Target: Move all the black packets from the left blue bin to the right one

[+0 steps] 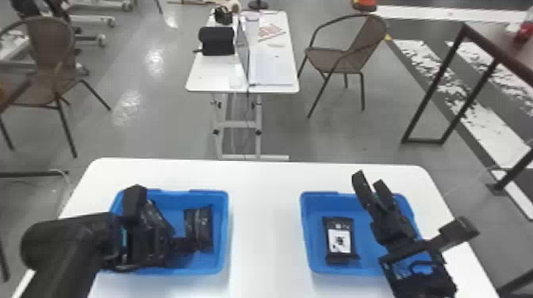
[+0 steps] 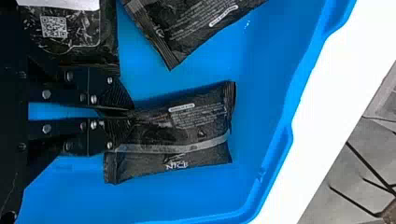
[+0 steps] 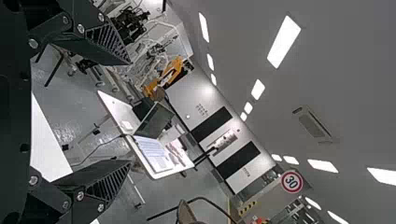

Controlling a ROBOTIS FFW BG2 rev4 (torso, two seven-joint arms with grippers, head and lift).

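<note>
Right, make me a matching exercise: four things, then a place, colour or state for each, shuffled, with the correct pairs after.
1. Left gripper
2. Right gripper
3. Laptop
4. Packet in the right bin

A. On the far white table
B. Black, with a white label facing up
C. At a black packet in the left bin
D. Fingers spread apart

Pairs: 1-C, 2-D, 3-A, 4-B
</note>
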